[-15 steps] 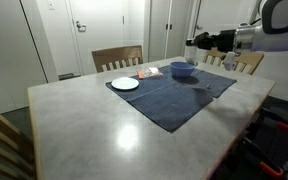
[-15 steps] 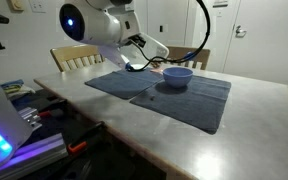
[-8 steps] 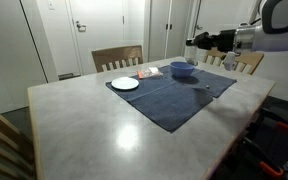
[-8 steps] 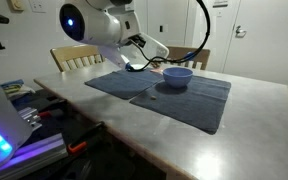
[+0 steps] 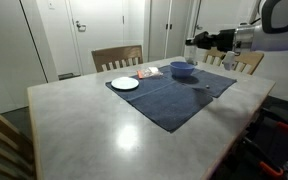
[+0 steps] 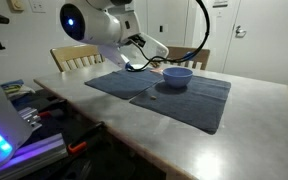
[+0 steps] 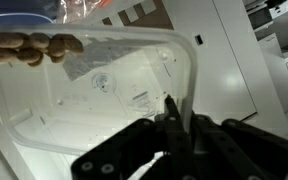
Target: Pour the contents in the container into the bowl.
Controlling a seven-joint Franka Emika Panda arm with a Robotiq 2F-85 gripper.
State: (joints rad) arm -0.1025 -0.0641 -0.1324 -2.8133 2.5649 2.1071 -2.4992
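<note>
Above the dark cloth mat point(image 5: 174, 95) on the dining table, we find the gripper point(image 5: 191, 42) clenched on the rim of the clear plastic tub point(image 7: 114, 90), as the wrist view shows. The tub is held aloft, and its brown lumps point(image 7: 34, 47) lie gathered along the edge farthest from the jaws. The blue bowl point(image 5: 182, 69) stands on the mat, below the fingertips and slightly ahead of them in an exterior view. We judge the pour depends on that far edge overhanging the bowl. We cannot confirm this, since the tub hardly shows from outside.

White plate point(image 5: 125, 84), dark blue cloth point(image 5: 176, 96), pale table point(image 5: 79, 125), wooden chair point(image 5: 117, 58)
</note>
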